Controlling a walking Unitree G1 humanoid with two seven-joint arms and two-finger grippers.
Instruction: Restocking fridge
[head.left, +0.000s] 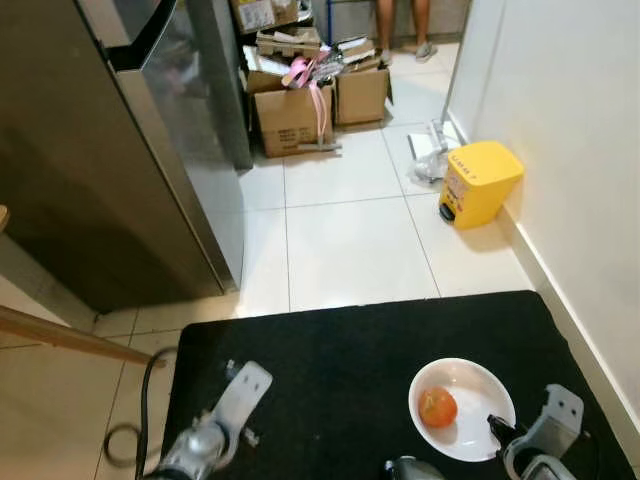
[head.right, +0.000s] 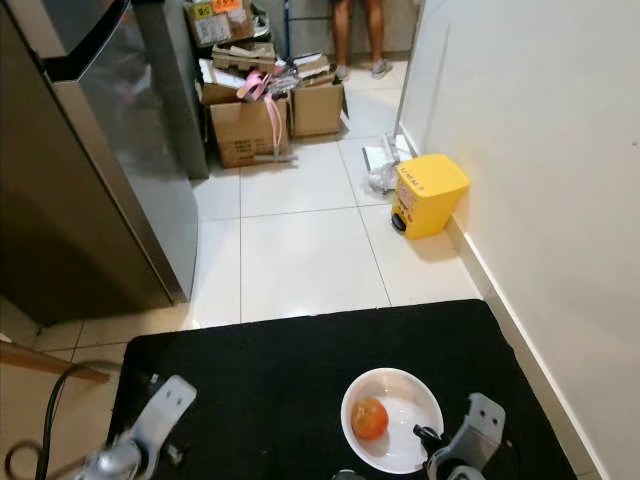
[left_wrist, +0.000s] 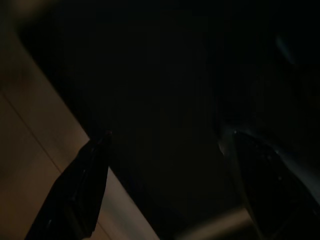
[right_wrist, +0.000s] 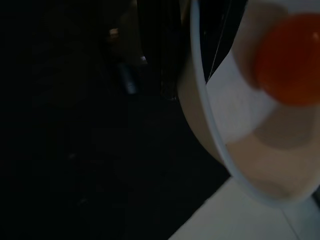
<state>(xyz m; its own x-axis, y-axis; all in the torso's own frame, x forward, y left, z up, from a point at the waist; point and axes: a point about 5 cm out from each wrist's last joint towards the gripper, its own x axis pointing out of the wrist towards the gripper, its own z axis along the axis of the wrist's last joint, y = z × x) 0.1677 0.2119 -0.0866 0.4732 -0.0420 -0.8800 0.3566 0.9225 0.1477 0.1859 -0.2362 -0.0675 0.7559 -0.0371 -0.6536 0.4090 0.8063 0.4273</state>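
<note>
White bowl (head.left: 470, 425) – round, shallow, sitting level with the opening facing up, no long axis to call. Holds one orange-red tomato (head.left: 437, 407), left of centre in the bowl. Held low over the black mat (head.left: 340, 360), gripped at its near-right rim by the right gripper (head.left: 497, 428). Left gripper (left_wrist: 165, 150) moving over the mat edge, fingers spread apart. Steel fridge (head.left: 110, 170) stands closed, ahead on the left – yellow bin (head.left: 480, 182) by the right wall.
</note>
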